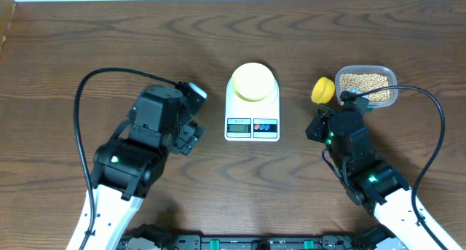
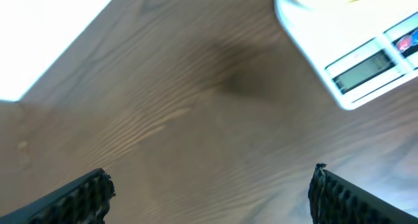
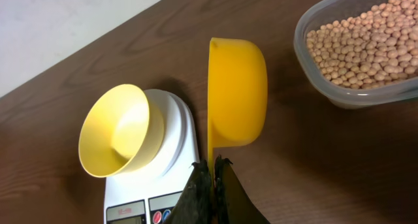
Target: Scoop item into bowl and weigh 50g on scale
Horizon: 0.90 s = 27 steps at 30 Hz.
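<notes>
Found bowl point(image 1: 253, 81) upright on the far end of scale point(image 1: 252, 113), mouth up, at mid-surface point(image 1: 73, 46). Noted scale lying with long axis running front to back, display and red and blue buttons toward the robot; could not read the display. Found beans point(image 1: 366, 86) filling tub point(image 1: 394, 78), right of the scale and well apart from it. Logged scoop point(image 3: 238, 93) between scale and tub, just beside the tub's near-left corner. Recorded it turned on edge, cup mouth facing left toward the bowl and rounded back toward the tub. Traced its long axis from handle to cup, pointing away from the right arm toward the far edge. Could not see into the cup. Found right jaws pressed together on the scoop's thin handle, cup clear of bowl and tub. Found left jaws spread fully apart, gripping nothing, over bare wood left of the scale, with the scale's near corner showing at the upper right of the left wrist view.
</notes>
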Tool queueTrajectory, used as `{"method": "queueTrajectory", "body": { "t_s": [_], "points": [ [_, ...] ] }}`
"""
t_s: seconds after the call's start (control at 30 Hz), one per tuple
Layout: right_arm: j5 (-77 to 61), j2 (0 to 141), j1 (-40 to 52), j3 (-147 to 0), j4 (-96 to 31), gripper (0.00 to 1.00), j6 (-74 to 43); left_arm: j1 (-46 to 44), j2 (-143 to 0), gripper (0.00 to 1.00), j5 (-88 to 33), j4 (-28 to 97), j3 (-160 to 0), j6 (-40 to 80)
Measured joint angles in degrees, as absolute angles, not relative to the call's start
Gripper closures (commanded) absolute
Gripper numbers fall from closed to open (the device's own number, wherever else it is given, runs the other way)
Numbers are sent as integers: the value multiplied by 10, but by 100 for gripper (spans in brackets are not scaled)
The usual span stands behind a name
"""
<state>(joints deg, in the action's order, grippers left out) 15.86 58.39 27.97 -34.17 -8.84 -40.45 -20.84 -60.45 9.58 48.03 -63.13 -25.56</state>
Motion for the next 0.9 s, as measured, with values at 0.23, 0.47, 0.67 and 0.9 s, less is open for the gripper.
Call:
{"method": "queueTrajectory", "body": {
  "t_s": [0.23, 0.47, 0.67, 0.9],
  "points": [
    [159, 584, 280, -342, -88, 99, -338, -144, -604, 2, -36, 473, -631, -260],
    [112, 584, 280, -342, -88, 99, -313, -100, -603, 2, -190, 534, -634, -275],
    [5, 580, 280, -342, -94, 99, -306, -98, -603, 2, -258, 681, -691, -320],
    [-83, 535, 280, -341, -150, 99, -295, -98, -596, 2, -280, 714, -774, -348]
  ]
}}
